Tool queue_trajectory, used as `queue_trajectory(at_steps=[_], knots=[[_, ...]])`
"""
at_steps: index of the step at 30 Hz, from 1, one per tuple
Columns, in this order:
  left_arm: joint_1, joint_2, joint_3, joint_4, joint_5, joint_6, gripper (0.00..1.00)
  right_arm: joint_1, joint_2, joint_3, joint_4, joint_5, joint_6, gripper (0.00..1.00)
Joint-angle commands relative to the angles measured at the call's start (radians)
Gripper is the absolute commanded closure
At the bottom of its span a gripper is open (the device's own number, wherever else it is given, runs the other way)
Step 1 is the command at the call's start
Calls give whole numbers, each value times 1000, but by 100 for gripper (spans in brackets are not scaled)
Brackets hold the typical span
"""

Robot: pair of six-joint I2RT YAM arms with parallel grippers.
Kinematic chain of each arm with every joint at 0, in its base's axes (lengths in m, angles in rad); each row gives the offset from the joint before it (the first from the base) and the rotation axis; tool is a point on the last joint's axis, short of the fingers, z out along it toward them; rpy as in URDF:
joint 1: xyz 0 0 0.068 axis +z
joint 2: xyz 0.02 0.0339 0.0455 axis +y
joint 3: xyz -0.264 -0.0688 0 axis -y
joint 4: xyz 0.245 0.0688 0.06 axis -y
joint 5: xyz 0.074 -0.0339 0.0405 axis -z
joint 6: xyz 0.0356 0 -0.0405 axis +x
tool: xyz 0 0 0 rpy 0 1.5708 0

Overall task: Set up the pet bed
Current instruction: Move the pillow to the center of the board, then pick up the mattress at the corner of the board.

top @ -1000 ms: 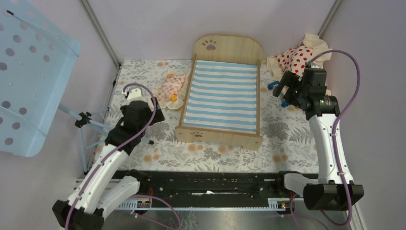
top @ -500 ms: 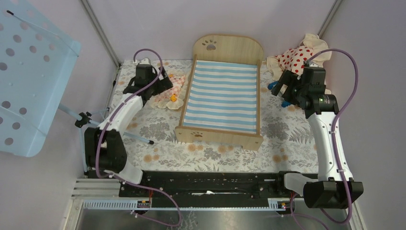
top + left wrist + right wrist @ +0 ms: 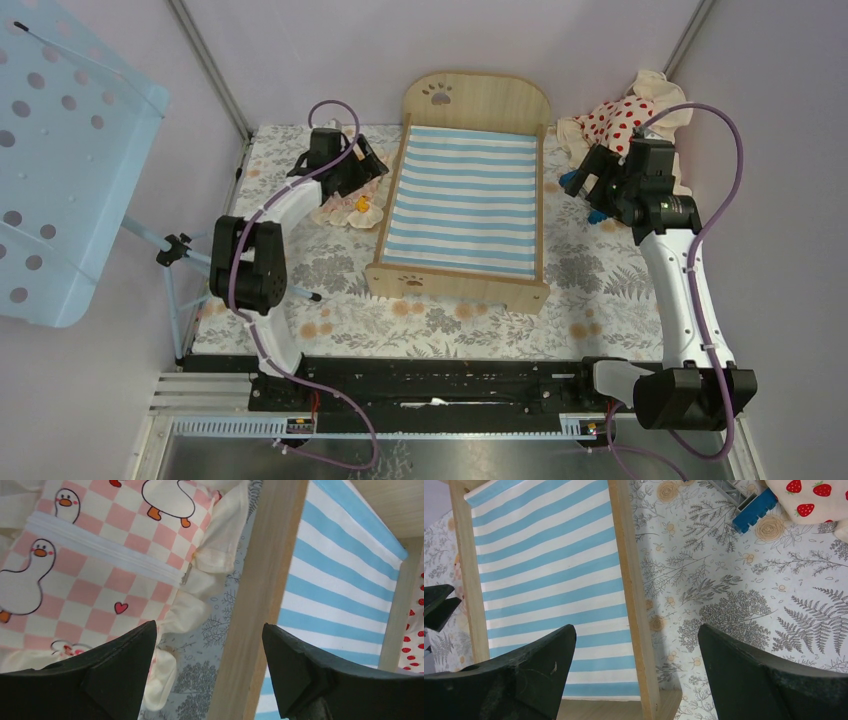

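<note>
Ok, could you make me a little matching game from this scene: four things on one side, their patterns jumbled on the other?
Things:
1. pet bed
2. pillow
3. blanket
4. tablecloth

Patterns:
a. red spots on cream
b. grey leaves and flowers
c. blue and white stripes in a wooden frame
d. pink checks with white ducks

Pairs: 1-c, 2-d, 3-a, 4-b.
</note>
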Motion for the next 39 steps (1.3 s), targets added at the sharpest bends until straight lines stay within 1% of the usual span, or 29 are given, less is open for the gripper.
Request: queue_trajectory(at_steps=[1, 3, 6, 10, 14, 17, 20, 22, 25, 29, 31, 33, 34, 36, 37, 39], knots=[[1, 78, 68, 71, 50, -71, 17, -3, -4, -8, 42, 21, 16, 0], [1, 108, 82, 68, 41, -85, 17, -2, -3, -6, 42, 40, 19, 0], [2, 140, 94, 58, 7, -95, 18, -3, -4, -6, 51, 107, 28, 0], [19, 198, 159, -82, -116, -77, 18, -4, 3, 12, 43, 162, 44, 0], [97, 203, 148, -152, -220, -105, 19, -2, 10, 30, 42, 198, 42, 0], [158, 186, 154, -194, -295, -100, 18, -4, 31, 44, 35, 237, 36, 0], [194, 169, 173, -210, -317, -61, 16, -4, 59, 59, 46, 277, 32, 0], [195, 154, 189, -212, -291, -25, 13, -4, 89, 78, 64, 324, 31, 0], [170, 110, 199, -203, -256, 25, 9, -4, 168, 142, 77, 438, 9, 0], [93, 21, 208, -204, -251, 90, 3, -8, 319, 283, 36, 608, -65, 0], [67, -42, 186, -204, -238, 94, 1, -16, 381, 335, 32, 685, -115, 0], [52, -114, 141, -212, -205, 88, 1, -41, 443, 375, 32, 755, -160, 0], [45, -152, 114, -216, -191, 83, 1, -73, 480, 401, 23, 761, -171, 0], [17, -238, 51, -212, -186, 89, 1, -118, 541, 444, 34, 711, -194, 0], [-3, -276, 25, -214, -198, 100, 1, -134, 570, 466, 51, 684, -207, 0], [-31, -354, -19, -219, -209, 110, 1, -147, 638, 518, 78, 676, -231, 0]])
